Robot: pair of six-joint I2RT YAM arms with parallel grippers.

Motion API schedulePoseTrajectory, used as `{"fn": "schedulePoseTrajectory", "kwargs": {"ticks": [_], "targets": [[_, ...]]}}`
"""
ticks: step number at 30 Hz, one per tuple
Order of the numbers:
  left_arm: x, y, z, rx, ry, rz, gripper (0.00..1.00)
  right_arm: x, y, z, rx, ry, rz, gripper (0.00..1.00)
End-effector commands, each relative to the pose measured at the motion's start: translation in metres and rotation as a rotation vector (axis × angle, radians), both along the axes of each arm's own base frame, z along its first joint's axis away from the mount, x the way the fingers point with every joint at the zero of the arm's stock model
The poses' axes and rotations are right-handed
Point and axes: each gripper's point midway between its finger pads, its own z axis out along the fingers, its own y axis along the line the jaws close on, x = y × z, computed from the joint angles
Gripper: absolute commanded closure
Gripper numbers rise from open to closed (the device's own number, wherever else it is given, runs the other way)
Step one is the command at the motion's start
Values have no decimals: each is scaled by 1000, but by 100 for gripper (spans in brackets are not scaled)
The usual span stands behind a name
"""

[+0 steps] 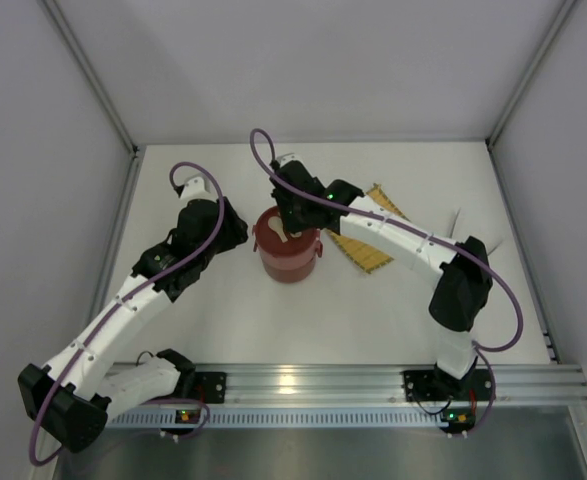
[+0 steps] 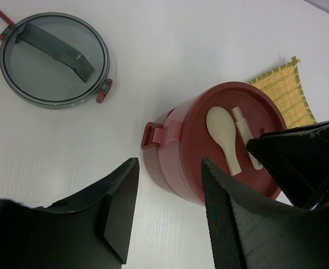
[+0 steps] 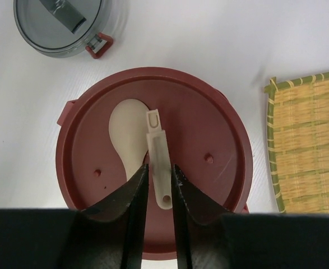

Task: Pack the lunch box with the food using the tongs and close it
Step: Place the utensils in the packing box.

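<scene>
Right gripper (image 3: 160, 171) up close, black fingers (image 3: 125, 213) barely parted. Straddles the lower end of a beige stick (image 3: 157, 148), one tip on each side; cannot tell whether pinching it or only flanking it. Hangs directly over the lunch box (image 3: 209, 129): round, maroon, closed with a flat lid (image 3: 198, 185), standing mid-table between both grippers. Stick flat on that lid, its edge against a beige spoon (image 3: 125, 131), likewise flat. Left gripper (image 2: 168, 168) half open, gripping nothing. Hovers near the lunch box's left side, not touching it. See-through grey lid (image 2: 55, 59) with red clips and a dark handle flat on the table (image 2: 181, 45), well apart from the lunch box. Yellow woven mat (image 2: 285, 92) near the lunch box's right side, partly hidden by the right arm (image 1: 413, 245) in the overhead view
</scene>
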Motion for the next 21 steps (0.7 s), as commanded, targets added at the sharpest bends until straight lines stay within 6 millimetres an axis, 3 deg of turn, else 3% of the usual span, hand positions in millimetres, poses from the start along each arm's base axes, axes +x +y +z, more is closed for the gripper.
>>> {"fn": "schedulePoseTrajectory", "kwargs": {"ticks": [1, 8, 14, 18, 20, 21], "targets": [[4, 0, 11, 1, -26, 8, 46, 3, 14, 22, 51, -51, 5, 77], [6, 1, 11, 4, -26, 18, 46, 3, 11, 33, 66, -71, 5, 68], [16, 8, 20, 33, -30, 82, 44, 1, -4, 63, 90, -128, -25, 66], [31, 20, 18, 68, -1, 161, 44, -1, -28, 86, 84, -171, -58, 65], [45, 33, 14, 68, 19, 213, 44, -4, -43, 84, 58, -174, -78, 65], [50, 36, 18, 54, 16, 228, 44, -5, -55, 96, 77, -196, -93, 65]]}}
